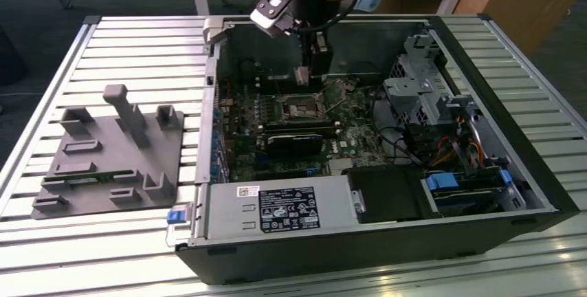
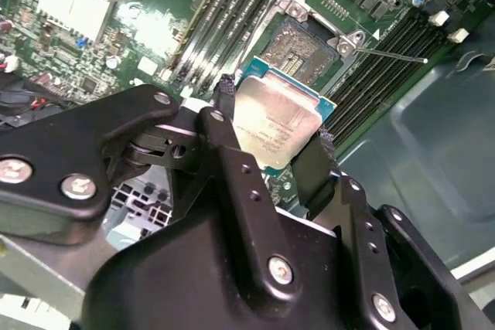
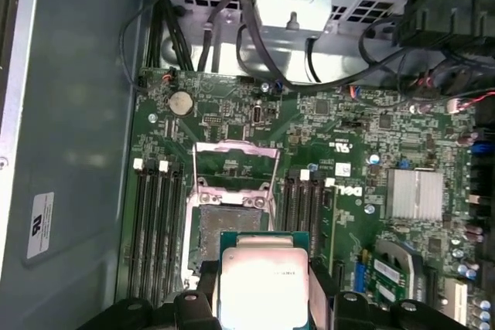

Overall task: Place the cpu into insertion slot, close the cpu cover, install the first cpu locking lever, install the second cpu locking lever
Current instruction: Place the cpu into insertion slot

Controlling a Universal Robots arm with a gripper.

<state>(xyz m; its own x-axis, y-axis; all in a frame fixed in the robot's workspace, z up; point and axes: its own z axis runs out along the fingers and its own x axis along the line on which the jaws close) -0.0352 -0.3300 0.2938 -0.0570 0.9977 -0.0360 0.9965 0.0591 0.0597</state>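
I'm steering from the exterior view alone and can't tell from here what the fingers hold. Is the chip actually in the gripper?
Observer: Yes. In the second wrist view the gripper pinches the chip by two opposite edges, with its metal top facing the camera.
Operator: Is the socket free?
Observer: In the first wrist view the socket is empty and its dark centre is bare.
Operator: And the cover?
Observer: The cover is swung open, off the socket, toward the coin battery.
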